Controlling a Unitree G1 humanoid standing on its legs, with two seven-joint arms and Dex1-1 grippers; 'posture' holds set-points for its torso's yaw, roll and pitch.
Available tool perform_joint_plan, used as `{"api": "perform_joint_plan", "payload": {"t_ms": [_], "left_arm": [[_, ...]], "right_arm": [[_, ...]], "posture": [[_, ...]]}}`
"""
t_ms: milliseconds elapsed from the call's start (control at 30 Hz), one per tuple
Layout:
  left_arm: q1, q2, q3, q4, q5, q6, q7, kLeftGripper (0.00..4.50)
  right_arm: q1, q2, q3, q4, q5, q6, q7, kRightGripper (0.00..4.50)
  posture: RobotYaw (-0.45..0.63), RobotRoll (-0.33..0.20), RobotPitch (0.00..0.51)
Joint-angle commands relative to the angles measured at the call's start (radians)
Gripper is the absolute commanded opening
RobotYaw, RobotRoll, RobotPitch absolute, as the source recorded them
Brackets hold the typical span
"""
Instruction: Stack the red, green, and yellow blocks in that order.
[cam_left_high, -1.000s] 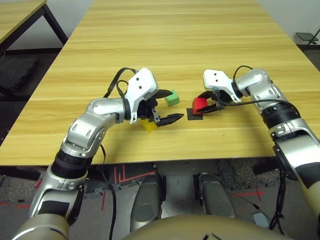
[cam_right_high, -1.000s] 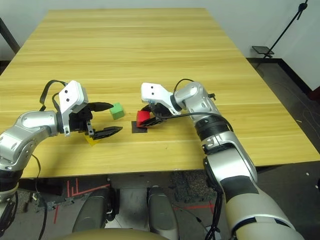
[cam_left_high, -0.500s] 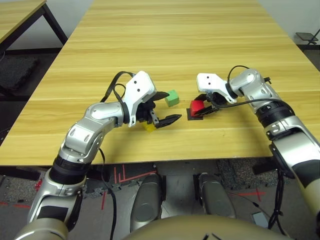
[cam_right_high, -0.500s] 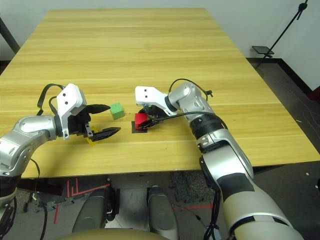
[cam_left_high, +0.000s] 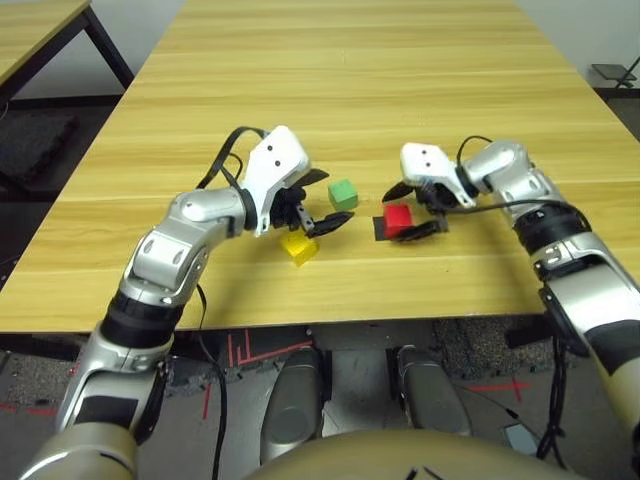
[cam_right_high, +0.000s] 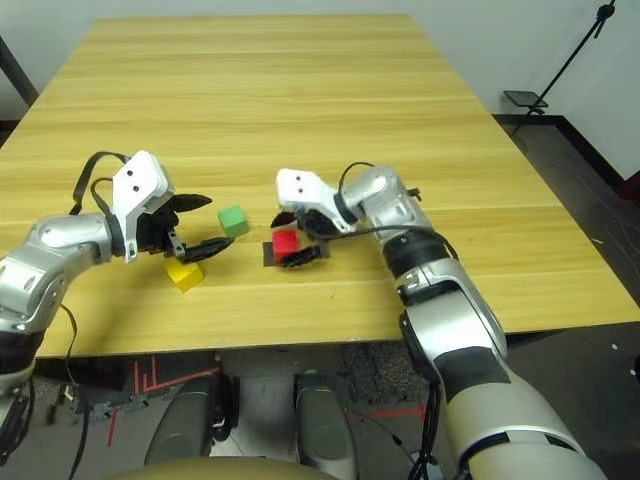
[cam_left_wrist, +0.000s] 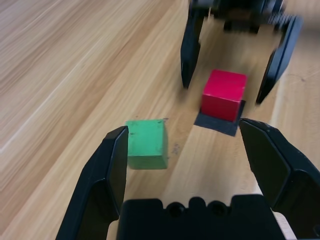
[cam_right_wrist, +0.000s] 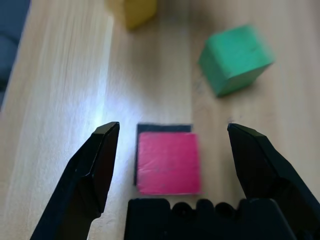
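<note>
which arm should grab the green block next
Left. The left gripper is open and hovers next to the green block, which lies near one finger in its wrist view. The right gripper, also open, straddles the red block on the black patch.

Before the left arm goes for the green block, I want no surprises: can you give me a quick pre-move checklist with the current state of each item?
1. Red block sits on the black patch: ok.
2. Right gripper open, not touching the red block: ok.
3. Left gripper open: ok.
4. Green block free on the table, nothing on it: ok.
5. Green block centred between the left fingers: not ok, it sits near one finger.
6. Yellow block clear of the path: cannot tell; it lies near the left gripper.
</note>
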Motion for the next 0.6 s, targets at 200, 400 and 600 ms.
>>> {"api": "perform_joint_plan", "payload": {"t_ms": [200,400,600], "left_arm": [[-0.104,-0.053,-0.083,0.258,0.095,-0.125,-0.064,4.50],[-0.190,-0.120,-0.134,0.470,0.160,-0.212,-0.123,4.50],[-0.276,-0.189,-0.147,0.670,0.242,-0.288,-0.100,4.50]], "right_arm": [[0.040,-0.132,-0.103,-0.238,0.103,0.193,-0.008,4.43],[0.167,-0.173,-0.144,-0.452,0.169,0.358,-0.088,4.43],[0.263,-0.206,-0.165,-0.566,0.216,0.430,-0.154,4.43]], "posture": [[0.24,-0.136,0.053],[0.17,-0.121,0.050],[0.13,-0.108,0.058]]}}
